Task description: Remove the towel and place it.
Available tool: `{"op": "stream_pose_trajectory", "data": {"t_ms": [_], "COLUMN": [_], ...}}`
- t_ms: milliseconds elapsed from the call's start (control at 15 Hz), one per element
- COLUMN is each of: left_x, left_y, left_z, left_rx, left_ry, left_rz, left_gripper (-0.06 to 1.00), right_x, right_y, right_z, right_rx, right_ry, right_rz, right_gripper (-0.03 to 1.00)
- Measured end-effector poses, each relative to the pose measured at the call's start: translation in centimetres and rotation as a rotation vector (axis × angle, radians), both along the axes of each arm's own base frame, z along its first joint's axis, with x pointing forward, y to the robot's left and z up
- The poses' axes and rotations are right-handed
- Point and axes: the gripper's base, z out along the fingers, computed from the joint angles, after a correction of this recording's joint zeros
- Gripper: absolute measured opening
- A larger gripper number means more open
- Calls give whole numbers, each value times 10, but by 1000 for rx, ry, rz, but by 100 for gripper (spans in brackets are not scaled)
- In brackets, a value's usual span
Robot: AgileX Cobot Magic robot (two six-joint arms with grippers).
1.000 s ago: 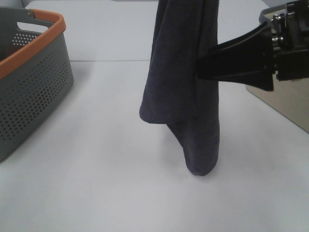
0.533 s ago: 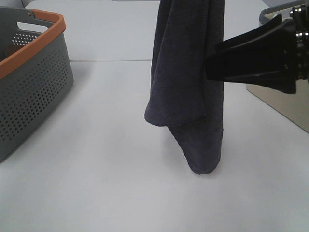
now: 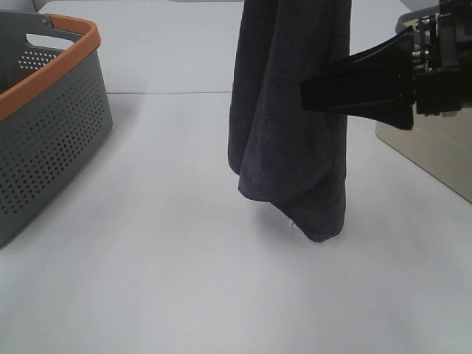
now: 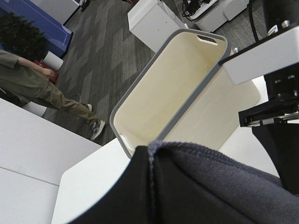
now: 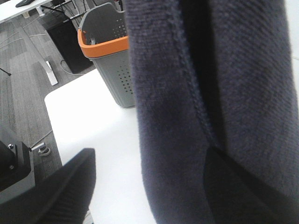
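The dark towel hangs in folds from above the exterior high view, its lowest corner just above the white table. My left gripper is out of that view; in the left wrist view the towel bunches right at the camera, gripped from the side. My right gripper reaches in from the right at mid-height, jaws open. In the right wrist view the towel hangs between the two black fingers, which do not press on it.
A grey perforated basket with an orange rim stands at the left edge of the table, also in the right wrist view. A cream basket with a grey rim stands at the right. A person stands on the floor beyond.
The towel has risen and shifted slightly right, its bottom corner now higher off the table. The right gripper drew back a little, then returned against the towel's right side, still open.
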Motion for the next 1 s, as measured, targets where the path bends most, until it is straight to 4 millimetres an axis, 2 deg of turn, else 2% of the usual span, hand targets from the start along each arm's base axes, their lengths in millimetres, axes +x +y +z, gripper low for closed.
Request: {"op": "stream_pose_trajectory", "data": {"t_ms": [467, 733, 800, 1000], "left_x": [1, 3, 3, 4], "left_y": [0, -1, -1, -1], "left_z": [-2, -5, -5, -5], "left_rx": [10, 19, 21, 25], "left_ry": [-2, 1, 0, -2], "left_rz": [2, 3, 4, 5], "left_gripper": [0, 0, 0, 0], "right_x": [17, 30, 35, 43], "right_y": [2, 8, 10, 13], "right_z": [-14, -35, -47, -65], "right_rx": [-7, 25, 29, 20], "right_ry": [-28, 36, 81, 131], "right_rz": [-8, 51, 71, 82], "right_gripper": [59, 59, 59, 59]}}
